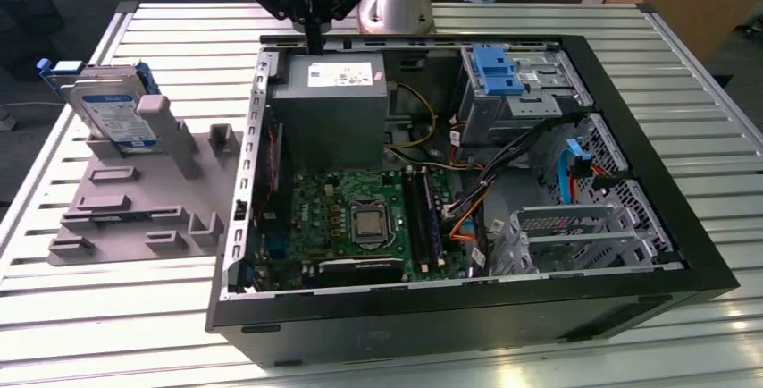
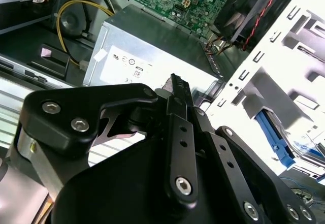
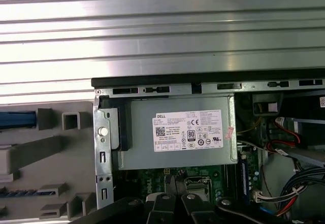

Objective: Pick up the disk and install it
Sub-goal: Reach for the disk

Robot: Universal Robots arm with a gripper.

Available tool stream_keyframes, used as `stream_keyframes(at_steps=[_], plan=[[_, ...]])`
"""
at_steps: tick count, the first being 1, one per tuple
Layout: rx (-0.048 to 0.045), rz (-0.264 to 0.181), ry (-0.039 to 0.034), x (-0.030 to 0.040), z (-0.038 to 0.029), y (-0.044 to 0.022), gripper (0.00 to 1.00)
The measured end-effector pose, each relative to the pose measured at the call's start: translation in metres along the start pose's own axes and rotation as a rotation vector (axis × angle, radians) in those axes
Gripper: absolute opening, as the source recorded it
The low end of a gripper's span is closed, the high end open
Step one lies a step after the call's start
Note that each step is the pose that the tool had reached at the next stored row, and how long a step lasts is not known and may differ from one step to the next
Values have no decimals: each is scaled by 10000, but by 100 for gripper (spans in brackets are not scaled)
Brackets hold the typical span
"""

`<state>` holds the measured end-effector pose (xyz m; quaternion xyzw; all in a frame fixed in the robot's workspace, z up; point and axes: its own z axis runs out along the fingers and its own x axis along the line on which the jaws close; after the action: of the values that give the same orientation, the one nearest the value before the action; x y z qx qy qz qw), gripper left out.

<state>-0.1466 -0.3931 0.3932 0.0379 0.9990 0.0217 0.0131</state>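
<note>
The disk [image 1: 111, 113], a silver drive with a white-and-blue label in a blue frame, stands upright in a grey holder [image 1: 131, 196] on the table at the exterior view's left, outside the computer case. My gripper [image 1: 314, 46] hangs over the far rim of the open case [image 1: 477, 316], just above the grey power supply [image 1: 328, 102], well apart from the disk. Its black fingers [image 2: 177, 89] are pressed together with nothing between them. In the first wrist view the fingers [image 3: 172, 206] point at the power supply's white sticker [image 3: 189, 131].
Inside the case lie a green motherboard [image 1: 357, 218], bundled cables [image 1: 513, 164], a blue bracket [image 1: 498, 71] in the far bay and a metal drive cage [image 1: 573, 236] at the exterior view's right. The slatted metal table [image 1: 120, 316] runs around the case.
</note>
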Motion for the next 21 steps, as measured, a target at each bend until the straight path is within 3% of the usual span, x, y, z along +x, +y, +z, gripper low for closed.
stream_keyframes(at_steps=[21], plan=[[0, -1, 0, 75, -1, -3, 11]])
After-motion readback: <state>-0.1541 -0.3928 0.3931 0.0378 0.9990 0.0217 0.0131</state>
